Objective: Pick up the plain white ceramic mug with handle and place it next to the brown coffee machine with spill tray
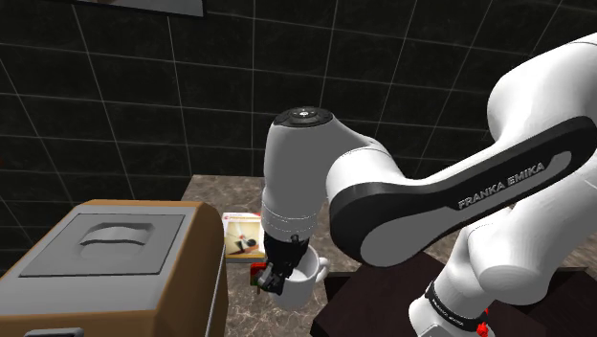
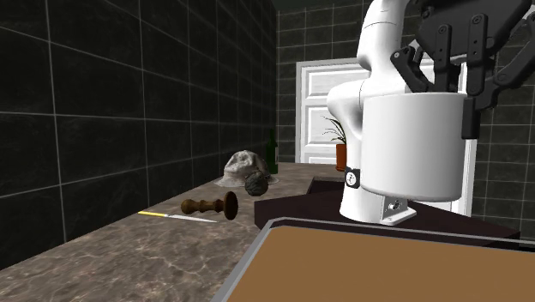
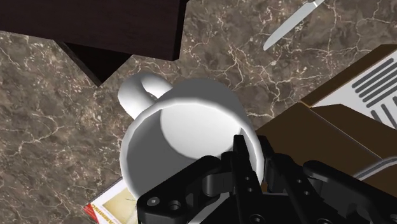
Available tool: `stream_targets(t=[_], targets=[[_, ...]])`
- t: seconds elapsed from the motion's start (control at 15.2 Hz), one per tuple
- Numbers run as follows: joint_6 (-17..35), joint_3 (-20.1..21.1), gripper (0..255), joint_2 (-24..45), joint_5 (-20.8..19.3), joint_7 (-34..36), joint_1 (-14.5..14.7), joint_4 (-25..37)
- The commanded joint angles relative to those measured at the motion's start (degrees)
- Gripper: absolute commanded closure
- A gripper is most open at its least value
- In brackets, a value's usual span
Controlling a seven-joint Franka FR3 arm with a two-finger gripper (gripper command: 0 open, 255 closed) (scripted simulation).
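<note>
You are holding the white mug (image 3: 181,130) in the black gripper (image 3: 252,162). Its fingers are pinching one side of the rim, one reaching inside the cup and the other pressing on the outer wall, so the jaws are standing narrow with just the wall between them. The mug is hanging upright directly under the hand and looks to be clear of the marbled countertop (image 3: 57,127). Its handle (image 3: 139,95) is pointing away from the fingers, toward the dark stand (image 3: 95,32).

The brown coffee machine (image 1: 124,258) is standing just beside the mug, at the shoulder view's left, so the drop spot is looking near. Because the grip is off-centre, I judge the cup could tilt or slip. You should be travelling slowly, holding the rim level, and lowering straight down onto bare counter next to the machine's side wall, not over its top edge. Be minding the printed packet (image 1: 243,235) lying on the counter close by the mug, and be opening only once the base is resting flat.

Farther along the counter, a wooden-handled piece (image 2: 210,206) and a knife (image 2: 176,216) are lying well apart from your path.
</note>
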Motion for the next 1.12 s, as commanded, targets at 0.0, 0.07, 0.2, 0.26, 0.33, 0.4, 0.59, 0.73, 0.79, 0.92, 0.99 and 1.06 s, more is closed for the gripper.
stream_targets(t=[0.0,0.07,0.2,0.26,0.33,0.4,0.59,0.73,0.79,0.92,0.99,1.06], targets=[[1.7,0.3,255,0.7,-0.2,0.2,-0.1,-1.0],[2.5,0.5,255,1.2,-0.4,0.3,-0.1,-1.4],[4.2,0.9,255,2.1,-0.7,0.6,-0.3,-2.3],[5.1,1.1,255,2.6,-0.9,0.8,-0.3,-2.7],[6.0,1.3,255,3.1,-1.1,1.0,-0.4,-3.1],[6.8,1.5,255,3.7,-1.4,1.2,-0.5,-3.5],[9.5,2.0,255,5.4,-2.3,2.0,-0.8,-4.5],[11.2,2.4,255,6.6,-3.0,2.6,-1.0,-5.2],[12.1,2.6,255,7.3,-3.4,2.9,-1.1,-5.5],[13.9,2.9,255,8.7,-4.4,3.6,-1.3,-6.1],[14.7,3.1,255,9.4,-4.9,4.0,-1.5,-6.4],[15.6,3.3,255,10.1,-5.5,4.4,-1.6,-6.6]])
